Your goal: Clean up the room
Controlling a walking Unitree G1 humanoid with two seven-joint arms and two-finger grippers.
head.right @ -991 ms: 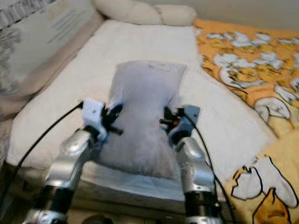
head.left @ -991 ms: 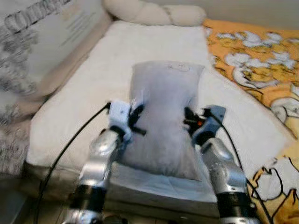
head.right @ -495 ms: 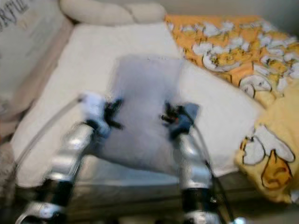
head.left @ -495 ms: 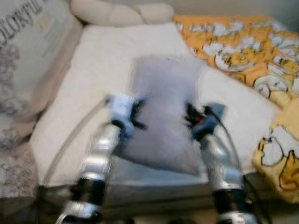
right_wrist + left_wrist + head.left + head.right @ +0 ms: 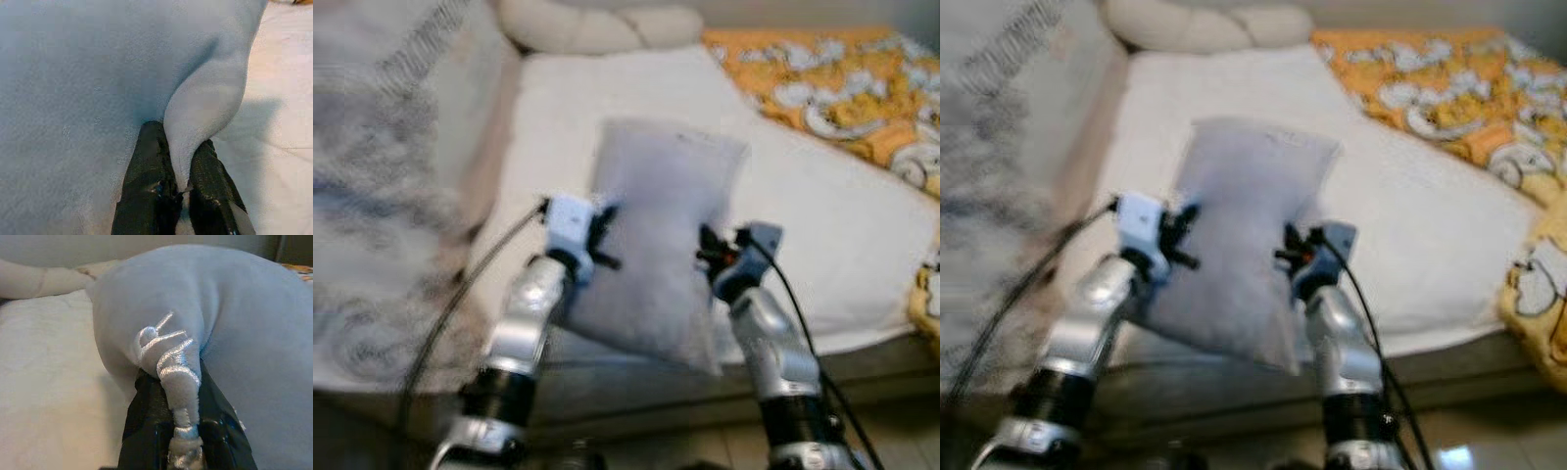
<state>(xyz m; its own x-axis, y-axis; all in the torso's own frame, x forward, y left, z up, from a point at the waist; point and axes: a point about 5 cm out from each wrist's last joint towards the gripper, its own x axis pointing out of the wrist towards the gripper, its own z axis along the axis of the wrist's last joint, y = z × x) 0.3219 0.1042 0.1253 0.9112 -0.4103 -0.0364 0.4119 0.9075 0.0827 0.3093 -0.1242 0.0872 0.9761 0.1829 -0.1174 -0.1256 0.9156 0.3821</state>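
Gripping opposite edges of a pale grey pillow (image 5: 656,255), both grippers held it lifted above the near edge of the bed. The left gripper (image 5: 173,416) had its two black fingers (image 5: 142,416) pinched on a bunched fold at the pillow's left edge. The right gripper (image 5: 182,166) was clamped in the same way on a fold at the pillow's right edge. The pillow hung between the two silver arms, its lower end drooping toward the robot and its upper end tilted away over the white mattress (image 5: 822,225). Along the robot's left side stood a large printed cushion (image 5: 382,196), blurred. To the right lay an orange patterned blanket (image 5: 842,88). At the far end of the mattress rested a long cream bolster (image 5: 597,27).
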